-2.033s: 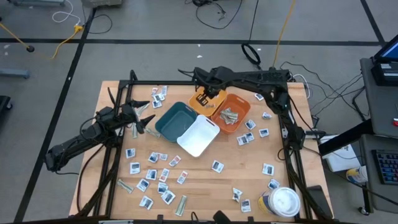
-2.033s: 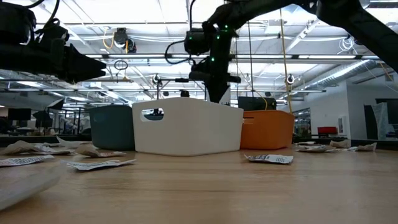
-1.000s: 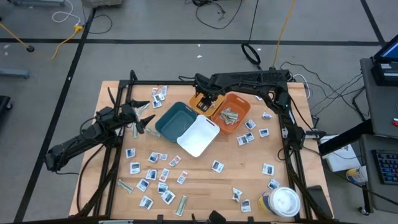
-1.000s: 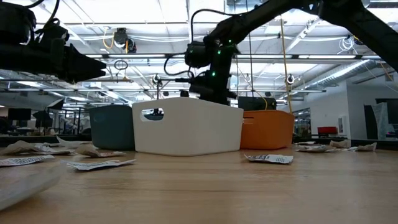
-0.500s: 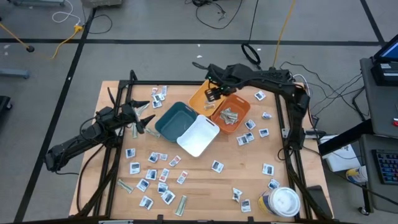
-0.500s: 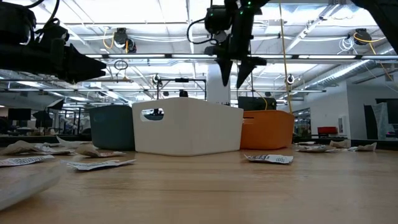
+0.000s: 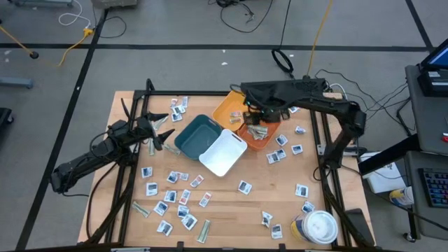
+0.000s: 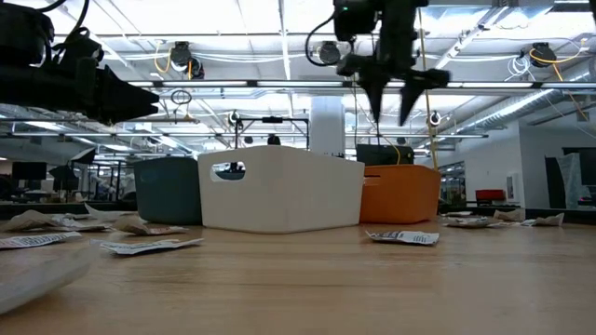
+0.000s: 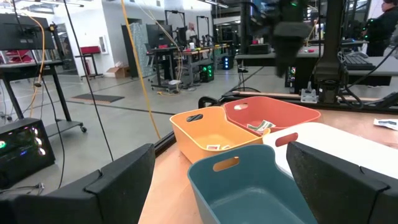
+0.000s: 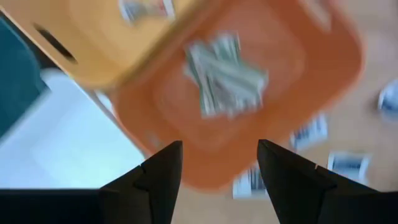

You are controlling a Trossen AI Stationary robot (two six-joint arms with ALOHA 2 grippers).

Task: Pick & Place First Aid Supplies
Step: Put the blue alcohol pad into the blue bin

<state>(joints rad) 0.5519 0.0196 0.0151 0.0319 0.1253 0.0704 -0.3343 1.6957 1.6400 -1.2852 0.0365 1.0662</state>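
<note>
The right gripper [image 7: 257,116] hung above the orange bin [image 7: 269,134], toward the surface's far edge. Its jaws stood partly apart with nothing between them; in the low view the right gripper [image 8: 390,104] showed both prongs spread and bare, well clear of the bin tops. In the right wrist view, the grey-green strips [image 10: 225,76] lay heaped in the orange bin directly below the jaws, two packets sat in the yellow bin [image 10: 106,37], and a few white packets [image 10: 311,132] lay on the wood just outside the orange bin's rim.

The left gripper [image 7: 159,130] waited near the left edge, beside the teal bin [image 7: 198,136], its jaws wide and empty. Most loose packets [image 7: 171,194] lay scattered toward the near-left part of the surface, with more packets [image 7: 290,149] along the right side and a few near the far-left corner.

The next pick probably turns on which cluster is closer. For the right arm, the packets by the right edge, just beyond the orange bin, look nearest, lying toward that edge and nearer the front than the jaws. The near-left scatter is closer to the left arm. The narrow strip [image 7: 204,231] near the front edge lay slanted, so jaws should close across its short width.
</note>
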